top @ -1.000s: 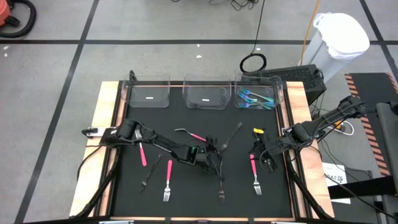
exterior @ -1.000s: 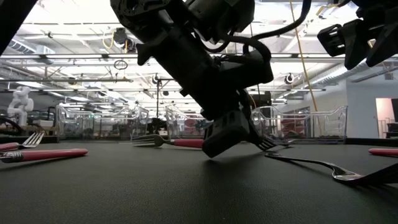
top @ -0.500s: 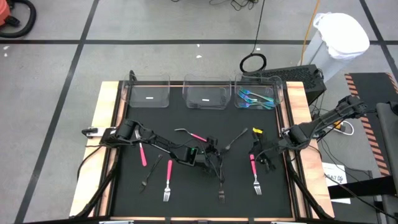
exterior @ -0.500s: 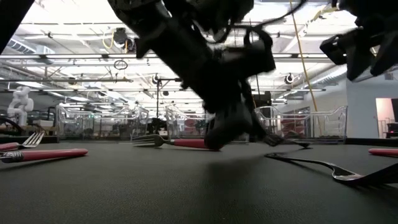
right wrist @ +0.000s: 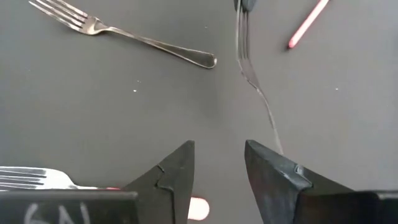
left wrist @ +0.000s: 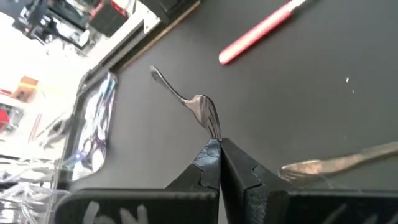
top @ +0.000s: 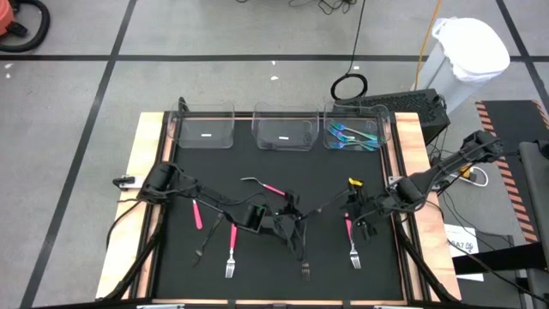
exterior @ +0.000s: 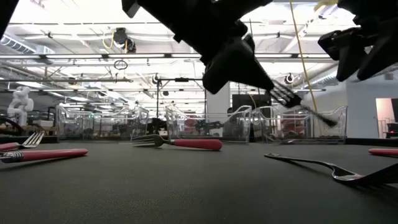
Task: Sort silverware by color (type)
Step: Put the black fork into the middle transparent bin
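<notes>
- Black counter (top: 257, 167), three clear bins (top: 284, 130) along the far edge; teal pieces already in the right one.
- Left hand (left wrist: 219, 163) clamped together on the tines of a dark fork (left wrist: 198, 111), lifted mid-counter.
- We judge the fork light, stiff and slick; a pinch at one end may let it swivel, so nearer the neck is safer.
- Right hand (right wrist: 219, 163) apart, empty, above a pink fork (top: 350, 233).
- Low view shows the grip; the fork looks plain steel, not black.
</notes>
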You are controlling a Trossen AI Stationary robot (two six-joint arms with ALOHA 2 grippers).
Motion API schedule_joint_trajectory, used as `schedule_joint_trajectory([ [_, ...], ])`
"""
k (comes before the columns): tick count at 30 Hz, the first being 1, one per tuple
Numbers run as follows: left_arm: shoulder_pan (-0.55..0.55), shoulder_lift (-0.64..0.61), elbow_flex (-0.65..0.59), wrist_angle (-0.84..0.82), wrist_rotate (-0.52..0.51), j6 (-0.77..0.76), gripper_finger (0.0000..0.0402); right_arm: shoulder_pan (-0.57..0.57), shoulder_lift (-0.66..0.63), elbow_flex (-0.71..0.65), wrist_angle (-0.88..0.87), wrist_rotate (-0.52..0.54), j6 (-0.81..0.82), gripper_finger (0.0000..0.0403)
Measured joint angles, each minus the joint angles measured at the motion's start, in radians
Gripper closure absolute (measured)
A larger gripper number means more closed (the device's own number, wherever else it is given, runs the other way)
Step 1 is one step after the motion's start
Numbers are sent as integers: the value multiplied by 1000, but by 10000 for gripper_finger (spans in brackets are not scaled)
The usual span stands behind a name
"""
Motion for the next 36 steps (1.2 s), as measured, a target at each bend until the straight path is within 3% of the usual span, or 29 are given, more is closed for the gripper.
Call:
schedule_joint_trajectory([
  [5,0,0,0,-6,0,1,401,15,7,0,-33,2,31,264],
  [11,-1,-11,0,-7,27,1,401,33,7,0,-184,126,101,264],
  [14,-5,-20,1,4,32,3,401,38,8,0,-175,149,106,260],
  [28,-47,-66,1,28,24,36,401,40,77,0,-204,236,159,184],
  [36,-53,-66,1,26,22,46,401,40,76,0,-204,258,158,207],
])
